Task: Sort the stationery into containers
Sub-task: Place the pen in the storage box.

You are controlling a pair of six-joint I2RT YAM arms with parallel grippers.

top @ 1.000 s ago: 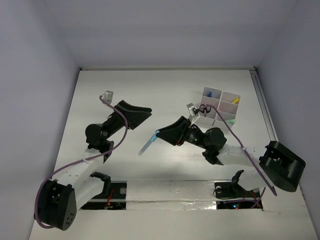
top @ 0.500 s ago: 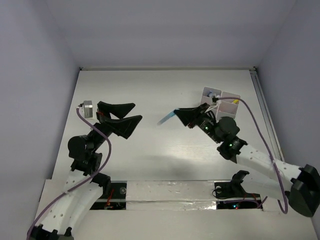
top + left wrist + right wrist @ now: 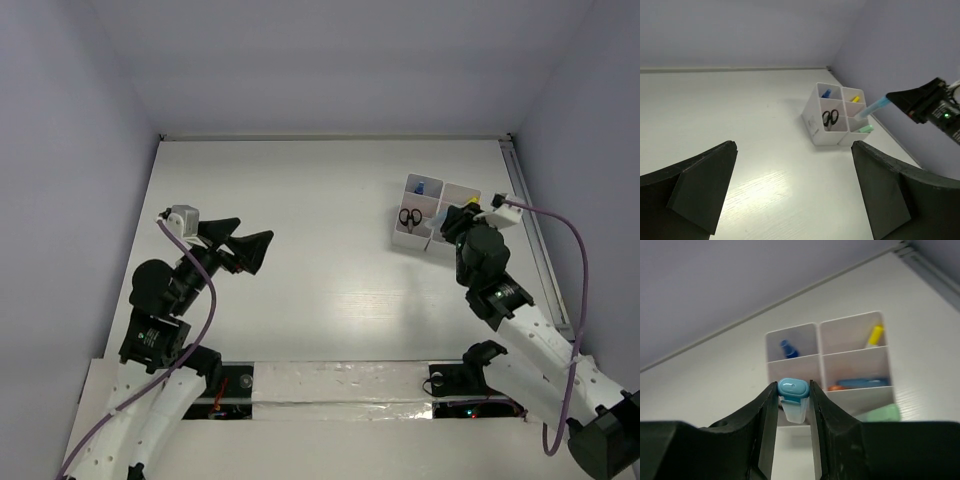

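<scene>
Pale walls close in a white table (image 3: 320,200), and over its far right part the right pincer (image 3: 792,396) is clamped on a light-blue marker tube (image 3: 792,389), one finger on each side just below the cap. From the left wrist view this tube (image 3: 872,107) slants down out of the right pincer (image 3: 905,100) above the white divided boxes (image 3: 815,125); whether its tip touches them I cannot tell. In the compartments lie black-handled scissors (image 3: 830,117), a blue-capped bottle (image 3: 786,348), a yellow-tipped pen (image 3: 875,335), a blue tube (image 3: 860,383) beside an orange tube (image 3: 835,388), and a mint eraser (image 3: 880,413). Well apart on the left, the left pincer (image 3: 252,232) hangs spread wide, gripping nothing.
</scene>
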